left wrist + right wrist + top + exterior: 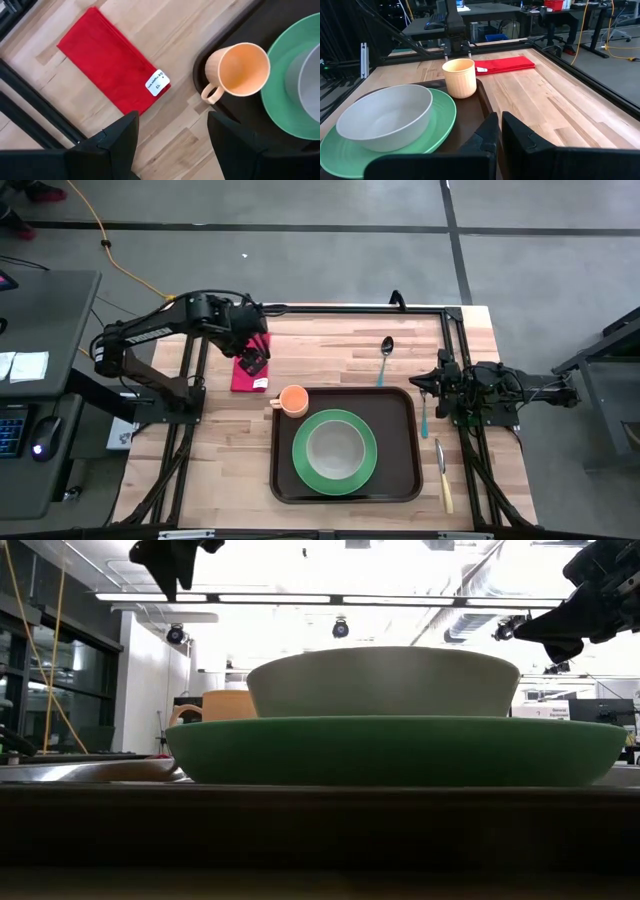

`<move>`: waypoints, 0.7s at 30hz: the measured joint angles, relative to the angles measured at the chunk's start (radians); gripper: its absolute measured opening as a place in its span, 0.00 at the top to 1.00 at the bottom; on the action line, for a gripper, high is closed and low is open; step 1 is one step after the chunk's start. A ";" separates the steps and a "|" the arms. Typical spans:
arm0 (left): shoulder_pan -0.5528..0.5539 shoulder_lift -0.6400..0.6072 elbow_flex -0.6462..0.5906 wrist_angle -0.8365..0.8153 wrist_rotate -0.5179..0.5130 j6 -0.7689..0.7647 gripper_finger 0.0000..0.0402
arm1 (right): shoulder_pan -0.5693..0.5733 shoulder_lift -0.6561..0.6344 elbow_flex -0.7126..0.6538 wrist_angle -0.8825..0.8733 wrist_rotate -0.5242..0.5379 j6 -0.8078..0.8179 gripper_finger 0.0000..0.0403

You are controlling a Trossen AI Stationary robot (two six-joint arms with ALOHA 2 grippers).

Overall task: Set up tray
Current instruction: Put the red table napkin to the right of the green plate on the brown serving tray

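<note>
The dark brown tray lies at the table's near middle. On it rests a green plate with a pale grey bowl sitting in it. An orange cup stands upright in the tray's far left corner. A folded red napkin with a white label lies flat on the wood left of the tray. My left gripper hangs open above the napkin's near end, pointing down, with nothing between its fingers. My right gripper waits shut at the table's right edge, level, facing the tray.
A teal-handled spoon lies on the wood beyond the tray. Another teal-handled utensil and a yellow-handled knife lie right of the tray. Black frame rails border the table's far and side edges.
</note>
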 joint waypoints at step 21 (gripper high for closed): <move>0.000 -0.004 -0.002 0.001 -0.041 0.028 0.34 | 0.000 0.000 0.000 -0.003 -0.004 -0.034 1.00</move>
